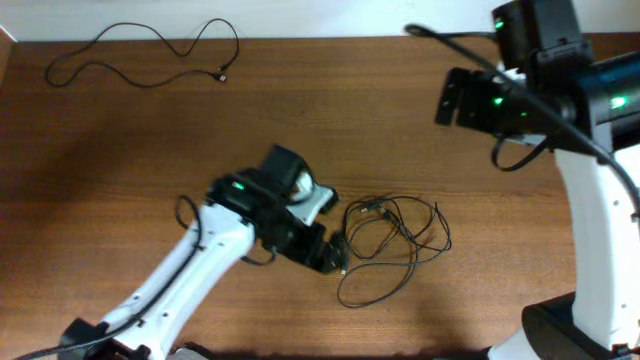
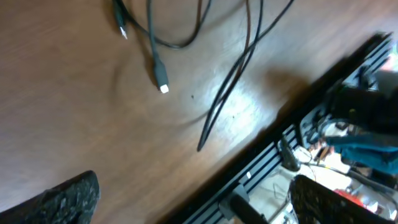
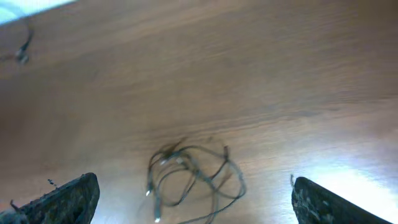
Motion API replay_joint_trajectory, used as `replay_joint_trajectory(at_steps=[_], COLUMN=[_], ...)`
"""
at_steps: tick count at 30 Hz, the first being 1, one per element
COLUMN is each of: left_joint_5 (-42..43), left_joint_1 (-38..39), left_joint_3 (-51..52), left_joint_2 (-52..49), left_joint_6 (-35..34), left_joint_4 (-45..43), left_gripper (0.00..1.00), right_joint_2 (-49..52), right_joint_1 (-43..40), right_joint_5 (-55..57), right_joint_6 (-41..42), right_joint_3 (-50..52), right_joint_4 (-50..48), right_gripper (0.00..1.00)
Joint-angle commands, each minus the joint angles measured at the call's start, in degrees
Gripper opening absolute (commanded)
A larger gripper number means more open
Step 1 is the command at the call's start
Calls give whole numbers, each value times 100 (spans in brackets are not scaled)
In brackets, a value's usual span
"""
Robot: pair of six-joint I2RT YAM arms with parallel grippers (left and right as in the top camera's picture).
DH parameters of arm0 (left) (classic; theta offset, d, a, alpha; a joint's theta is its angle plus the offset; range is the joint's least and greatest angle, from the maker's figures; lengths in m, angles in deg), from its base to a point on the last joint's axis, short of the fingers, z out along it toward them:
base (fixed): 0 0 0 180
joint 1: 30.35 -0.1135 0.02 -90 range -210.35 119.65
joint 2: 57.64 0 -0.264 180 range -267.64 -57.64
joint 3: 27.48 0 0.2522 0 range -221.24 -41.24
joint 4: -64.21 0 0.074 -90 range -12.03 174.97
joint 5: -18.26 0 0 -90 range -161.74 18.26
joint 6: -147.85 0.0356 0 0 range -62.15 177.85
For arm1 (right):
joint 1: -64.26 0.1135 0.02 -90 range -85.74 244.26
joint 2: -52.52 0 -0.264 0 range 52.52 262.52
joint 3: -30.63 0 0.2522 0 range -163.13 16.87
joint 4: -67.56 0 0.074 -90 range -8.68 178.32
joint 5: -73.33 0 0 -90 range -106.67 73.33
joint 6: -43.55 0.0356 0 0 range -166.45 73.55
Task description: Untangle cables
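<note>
Two thin black cables lie tangled in a loose heap right of the table's middle. A third thin black cable lies spread out alone at the far left. My left gripper is open and empty at the heap's left edge. In the left wrist view its fingers are spread wide above the wood, with a cable plug and loops ahead of them. My right gripper is raised at the far right, open and empty. The right wrist view shows its fingers and the heap far below.
The brown wooden table runs to a near edge with a black metal rail and clutter beyond it. The right arm's white base stands right of the heap, with thick black arm cables hanging near it.
</note>
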Motion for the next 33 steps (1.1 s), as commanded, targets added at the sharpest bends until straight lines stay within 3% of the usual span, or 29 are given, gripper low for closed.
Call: replay_joint_trajectory(at_steps=[1, 7, 13, 16, 19, 20, 23, 27, 33], left_joint_5=[-330, -861, -839, -863, -903, -949, -944, -949, -968], left_joint_1=[546, 1113, 1512, 1622, 1604, 1561, 1311, 883, 341], left_joint_3=[487, 723, 723, 723, 723, 697, 199, -1215, -4402], left_joint_2=[-2, -385, -951, -1016, -1016, -1016, -994, -857, -780], left_joint_6=[-634, -1338, -1453, -1447, -1445, -1443, -1342, -767, -531], left_joint_4=[-584, -1239, -1668, -1788, -1808, -1784, -1292, -120, 1069], left_gripper=[99, 93, 70, 46, 6, 0, 0, 0, 0], right_joint_2=[-96, -96, -96, -96, -96, -96, -96, -96, -96], right_joint_1=[-354, -452, -452, -452, -455, -455, -452, -452, -452], right_joint_5=[251, 251, 251, 251, 251, 251, 254, 254, 251], right_joint_6=[-35, -35, -35, -35, -35, -35, -35, -35, -35], right_joint_3=[33, 33, 33, 33, 33, 33, 33, 33, 33], right_joint_4=[35, 33, 33, 33, 33, 33, 35, 33, 33], right_gripper=[98, 98, 99, 98, 98, 98, 98, 98, 99])
